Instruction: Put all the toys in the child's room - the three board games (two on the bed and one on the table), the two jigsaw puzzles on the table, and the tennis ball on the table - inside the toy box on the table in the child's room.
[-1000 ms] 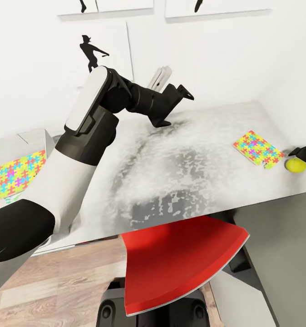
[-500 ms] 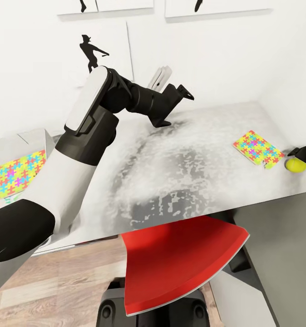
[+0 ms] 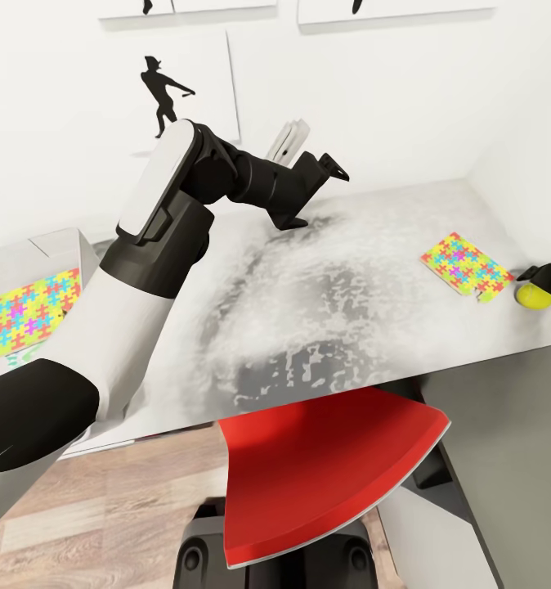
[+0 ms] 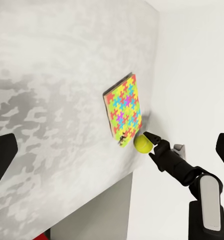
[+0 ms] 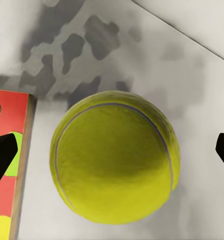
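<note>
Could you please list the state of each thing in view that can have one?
Tennis ball: on the table, between the open right gripper's fingers, not yet gripped.
Puzzle: flat on the table, beside the ball.
Second puzzle: lying in the toy box.
Left gripper: open, empty, above the table.
Right gripper: open, at the ball.
Red chair: tucked at the table's edge.

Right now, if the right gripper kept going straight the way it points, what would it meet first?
The tennis ball. In the right wrist view it sits centred between the open jaws of the right gripper, on the table beside the jigsaw puzzle. How much gap remains is unclear.
</note>
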Available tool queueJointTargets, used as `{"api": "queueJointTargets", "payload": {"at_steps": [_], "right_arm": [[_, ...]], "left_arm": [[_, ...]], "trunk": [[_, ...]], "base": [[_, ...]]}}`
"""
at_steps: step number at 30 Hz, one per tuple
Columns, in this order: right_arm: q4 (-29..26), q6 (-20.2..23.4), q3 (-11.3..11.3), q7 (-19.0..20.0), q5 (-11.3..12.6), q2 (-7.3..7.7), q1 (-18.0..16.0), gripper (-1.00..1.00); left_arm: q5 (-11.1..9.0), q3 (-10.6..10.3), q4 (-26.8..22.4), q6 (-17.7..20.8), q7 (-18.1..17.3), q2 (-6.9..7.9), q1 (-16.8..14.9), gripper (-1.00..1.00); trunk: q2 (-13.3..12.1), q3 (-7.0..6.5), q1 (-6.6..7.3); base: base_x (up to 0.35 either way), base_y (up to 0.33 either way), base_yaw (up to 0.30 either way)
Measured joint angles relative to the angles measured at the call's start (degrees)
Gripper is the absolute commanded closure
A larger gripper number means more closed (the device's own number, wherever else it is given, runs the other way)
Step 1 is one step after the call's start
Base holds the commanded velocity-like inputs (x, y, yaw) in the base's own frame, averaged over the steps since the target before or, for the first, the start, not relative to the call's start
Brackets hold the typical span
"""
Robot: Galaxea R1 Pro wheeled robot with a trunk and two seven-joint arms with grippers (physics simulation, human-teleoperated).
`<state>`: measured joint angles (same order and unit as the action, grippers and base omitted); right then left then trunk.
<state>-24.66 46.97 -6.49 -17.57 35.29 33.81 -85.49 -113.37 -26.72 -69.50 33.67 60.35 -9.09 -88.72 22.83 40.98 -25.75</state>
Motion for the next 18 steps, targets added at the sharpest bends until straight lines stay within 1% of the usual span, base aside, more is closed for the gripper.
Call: {"api": "queueJointTargets", "payload": {"at_steps": [18], "right_arm": [[0.0, 0.0, -0.1, 0.3, 0.1, 0.2, 0.0, -1.0]], "left_arm": [[0.0, 0.0, 0.2, 0.0, 0.0, -0.03, 0.0, -1.0]], "trunk": [[0.0, 0.15, 0.0]], "base": [[0.0, 0.0, 0.0]]}}
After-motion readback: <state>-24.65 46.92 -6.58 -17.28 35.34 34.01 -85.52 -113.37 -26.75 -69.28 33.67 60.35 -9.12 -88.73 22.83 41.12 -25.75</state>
